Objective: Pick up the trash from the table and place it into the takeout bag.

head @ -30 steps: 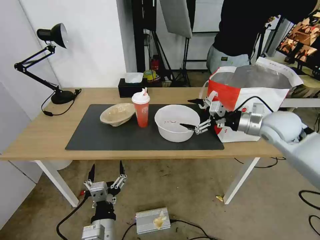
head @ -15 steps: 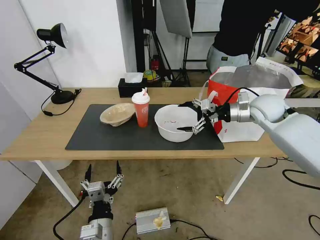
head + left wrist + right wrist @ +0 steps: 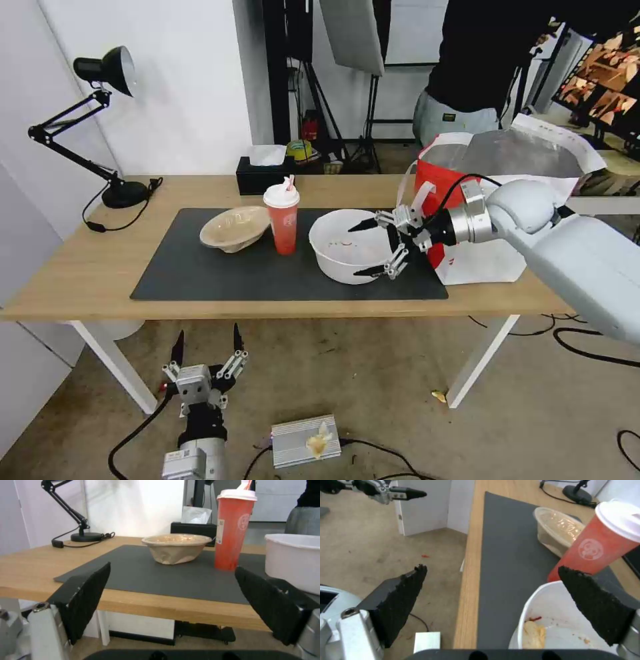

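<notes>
The right gripper (image 3: 371, 248) has slid left, jaws spread across the white bowl's (image 3: 347, 257) rim. Grasp looks imminent. The left gripper (image 3: 207, 341) is spread in front of the counter (image 3: 80, 273).

even, bright indoor light fell throughout, shadows stayed soft, and both wrist views looked slightly soft close in.

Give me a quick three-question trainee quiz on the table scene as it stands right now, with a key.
1. True or false: the right pincer is shut on the red cup.
2. Which piece of trash stands between the beige pulp bowl and the white bowl?
3. The left pincer is: A) over the mat, B) in front of the table edge, open, C) inside the takeout bag.

Key
1. False; it is open at the white bowl's rim.
2. The red cup.
3. B.
</notes>
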Available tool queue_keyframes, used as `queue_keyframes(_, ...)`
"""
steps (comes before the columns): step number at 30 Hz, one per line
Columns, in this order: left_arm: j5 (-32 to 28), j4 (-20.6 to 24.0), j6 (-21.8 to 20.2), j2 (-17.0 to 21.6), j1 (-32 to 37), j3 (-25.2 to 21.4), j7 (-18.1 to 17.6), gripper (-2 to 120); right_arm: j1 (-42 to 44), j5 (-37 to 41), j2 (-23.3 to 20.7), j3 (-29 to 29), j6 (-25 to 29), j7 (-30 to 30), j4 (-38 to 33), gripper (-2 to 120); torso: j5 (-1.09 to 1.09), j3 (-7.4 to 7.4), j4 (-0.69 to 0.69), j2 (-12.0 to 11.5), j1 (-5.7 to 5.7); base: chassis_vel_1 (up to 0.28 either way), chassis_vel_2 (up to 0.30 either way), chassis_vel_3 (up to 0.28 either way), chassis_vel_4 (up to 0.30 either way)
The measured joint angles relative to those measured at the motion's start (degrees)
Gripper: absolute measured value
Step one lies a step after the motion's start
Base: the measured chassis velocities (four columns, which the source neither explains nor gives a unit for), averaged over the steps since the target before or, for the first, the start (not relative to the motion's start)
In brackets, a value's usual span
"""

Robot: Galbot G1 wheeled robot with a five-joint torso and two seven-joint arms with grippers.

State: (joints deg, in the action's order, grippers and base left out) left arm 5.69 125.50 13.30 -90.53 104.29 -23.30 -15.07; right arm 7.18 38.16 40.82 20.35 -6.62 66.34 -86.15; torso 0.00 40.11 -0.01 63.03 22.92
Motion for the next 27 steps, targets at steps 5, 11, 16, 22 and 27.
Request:
queue_keyframes(5,0.04,0.1,0.03,-0.08,0.1,-0.03,0.0,100,0.47,-1.38,0.57,0.71,0.18,0.05,0.77,100,0.0,0.0,0.01,0.0,0.0,0.0,0.0,0.0,0.0)
queue_keyframes(11,0.13,0.53,0.09,-0.12,0.28,-0.24,-0.03,100,0.72,-2.61,0.96,2.1,0.39,0.49,1.61,100,0.0,0.0,0.0,0.0,0.0,0.0,0.0,0.0,0.0)
queue_keyframes(16,0.18,0.56,0.38,-0.12,0.34,-0.41,-0.06,100,0.29,-3.69,1.74,3.41,0.58,1.04,3.64,100,0.0,0.0,0.01,0.0,0.0,0.0,0.0,0.0,0.0)
queue_keyframes(22,0.24,0.33,1.0,-0.13,0.43,-0.44,-0.08,100,-0.7,-4.55,2.43,4.51,0.71,1.04,6.07,100,0.0,0.0,0.01,0.0,0.0,0.0,0.0,0.0,0.0)
queue_keyframes(27,0.25,0.28,1.1,-0.12,0.41,-0.54,-0.09,100,-2.18,-5.19,3.54,5.56,0.82,0.96,8.98,100,0.0,0.0,0.01,0.0,0.0,0.0,0.0,0.0,0.0)
